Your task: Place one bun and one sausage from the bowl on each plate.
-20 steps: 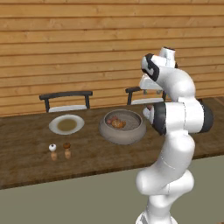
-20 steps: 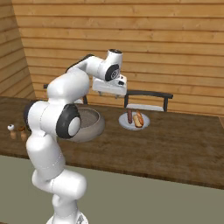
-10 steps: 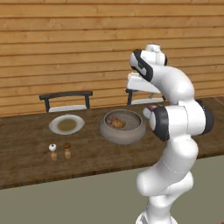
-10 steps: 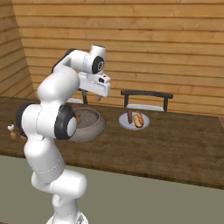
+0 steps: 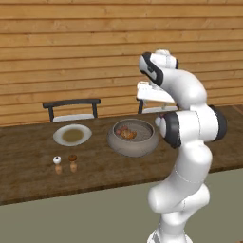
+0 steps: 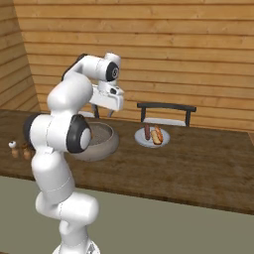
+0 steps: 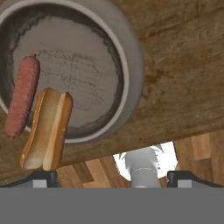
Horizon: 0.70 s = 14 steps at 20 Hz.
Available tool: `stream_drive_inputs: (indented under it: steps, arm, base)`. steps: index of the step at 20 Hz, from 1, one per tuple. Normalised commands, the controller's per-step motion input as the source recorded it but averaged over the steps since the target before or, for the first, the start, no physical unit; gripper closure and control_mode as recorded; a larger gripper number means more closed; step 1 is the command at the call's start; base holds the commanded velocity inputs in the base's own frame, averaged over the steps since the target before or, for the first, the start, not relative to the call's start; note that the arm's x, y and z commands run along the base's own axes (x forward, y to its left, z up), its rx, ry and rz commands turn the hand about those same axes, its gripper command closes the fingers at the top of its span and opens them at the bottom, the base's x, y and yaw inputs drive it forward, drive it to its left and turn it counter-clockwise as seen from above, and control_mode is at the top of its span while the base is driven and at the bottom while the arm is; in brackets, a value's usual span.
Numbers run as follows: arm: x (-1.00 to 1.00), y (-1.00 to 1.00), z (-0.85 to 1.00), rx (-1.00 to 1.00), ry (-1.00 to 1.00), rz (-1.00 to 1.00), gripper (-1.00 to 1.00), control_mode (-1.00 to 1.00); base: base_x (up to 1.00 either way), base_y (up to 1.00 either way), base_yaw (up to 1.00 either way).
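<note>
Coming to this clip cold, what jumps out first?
The white arm towers mid-table, its gripper hanging open above the grey bowl, where one bun and one sausage lie. To the arm's right a plate already carries a bun and sausage; the olive-centred plate to its left is bare.

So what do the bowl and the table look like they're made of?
The bowl looks like matte grey stoneware or ceramic: thick pale rim, dull mottled inside, no shine. It could equally be stone. The table looks like dark stained wood, with plank grain running along its top and only a faint sheen.
</note>
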Motion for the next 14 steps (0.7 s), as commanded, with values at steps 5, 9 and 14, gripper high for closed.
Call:
stream_drive_inputs:
  steps: [5,9,14]
  arm:
    - [-0.45,0.0,-0.23,0.0,0.02,0.0,-1.0,-1.0]
    - [-0.49,0.0,-0.23,0.0,0.01,0.0,-1.0,-1.0]
    - [-0.15,0.38,-0.11,0.0,-0.04,-0.01,-1.0,-1.0]
  base:
    - [0.0,0.0,0.0]
    - [0.0,0.0,0.0]
    - [0.0,0.0,0.0]
